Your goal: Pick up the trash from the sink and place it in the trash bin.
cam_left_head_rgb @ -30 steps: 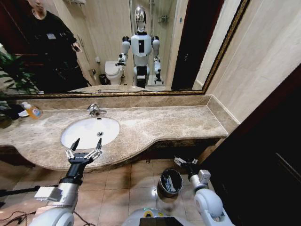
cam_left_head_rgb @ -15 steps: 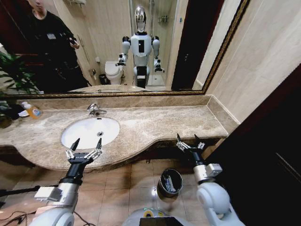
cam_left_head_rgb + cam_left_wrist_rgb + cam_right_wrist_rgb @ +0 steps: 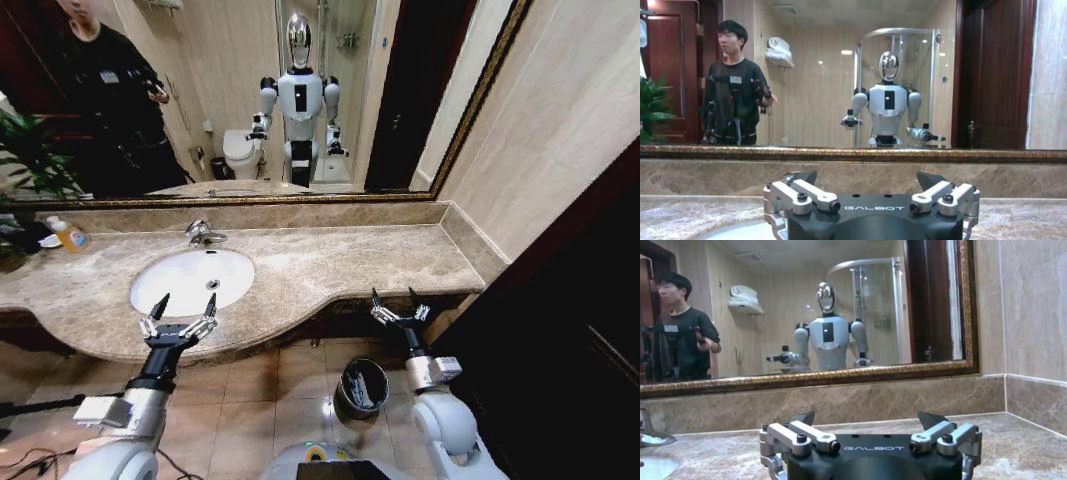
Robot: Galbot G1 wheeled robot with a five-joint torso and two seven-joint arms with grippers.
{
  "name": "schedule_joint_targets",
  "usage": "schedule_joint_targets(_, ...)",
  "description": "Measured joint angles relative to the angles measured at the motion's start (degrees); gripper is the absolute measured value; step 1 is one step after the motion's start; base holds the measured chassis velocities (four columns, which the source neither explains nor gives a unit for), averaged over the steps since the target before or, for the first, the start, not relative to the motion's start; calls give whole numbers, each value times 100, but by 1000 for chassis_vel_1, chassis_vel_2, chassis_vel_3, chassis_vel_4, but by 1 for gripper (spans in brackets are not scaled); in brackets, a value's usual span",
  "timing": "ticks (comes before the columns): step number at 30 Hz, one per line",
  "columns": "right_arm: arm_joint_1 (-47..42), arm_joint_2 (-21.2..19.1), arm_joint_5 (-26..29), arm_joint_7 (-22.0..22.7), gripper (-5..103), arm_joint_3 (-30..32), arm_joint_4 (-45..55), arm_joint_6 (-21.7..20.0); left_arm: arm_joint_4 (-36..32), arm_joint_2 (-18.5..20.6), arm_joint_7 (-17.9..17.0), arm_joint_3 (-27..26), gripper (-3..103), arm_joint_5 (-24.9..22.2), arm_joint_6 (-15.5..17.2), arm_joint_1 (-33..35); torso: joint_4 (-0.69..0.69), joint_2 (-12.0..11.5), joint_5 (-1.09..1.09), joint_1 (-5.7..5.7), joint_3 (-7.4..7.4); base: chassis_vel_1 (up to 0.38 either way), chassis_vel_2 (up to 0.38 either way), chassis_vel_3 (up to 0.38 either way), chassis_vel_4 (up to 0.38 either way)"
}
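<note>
Head view: the white sink (image 3: 191, 279) sits in the beige marble bench (image 3: 330, 262). The left end effector (image 3: 184, 305) hovers at the sink's front rim, fingers spread wide and empty. The right end effector (image 3: 394, 302), also wide open and empty, hangs off the bench's front edge, far from the sink. The trash bin (image 3: 361, 389) stands on the floor below it, holding bits of trash (image 3: 359, 390).

Left wrist view: the left end effector (image 3: 867, 181) is open, with the sink (image 3: 740, 231) just beneath.

Right wrist view: the right end effector (image 3: 867, 418) is open above the bench (image 3: 727, 452).

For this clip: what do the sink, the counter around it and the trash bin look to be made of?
The sink looks like glazed white ceramic: smooth, evenly white, softly glossy. The counter looks like polished beige marble or a stone lookalike: mottled veining and a sheen. The trash bin seems dark, with a shiny metal rim that catches light; its body material is hard to tell.
</note>
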Motion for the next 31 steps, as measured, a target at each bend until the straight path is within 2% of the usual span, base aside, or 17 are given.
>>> schedule_joint_targets(31, 1, 0, 3, 2, 100, 3, -2, -24, 0, 0, 0, 0, 100, 0, 0, 0, 0, 0, 0, 0, 0, 0, 0, 0, 0)
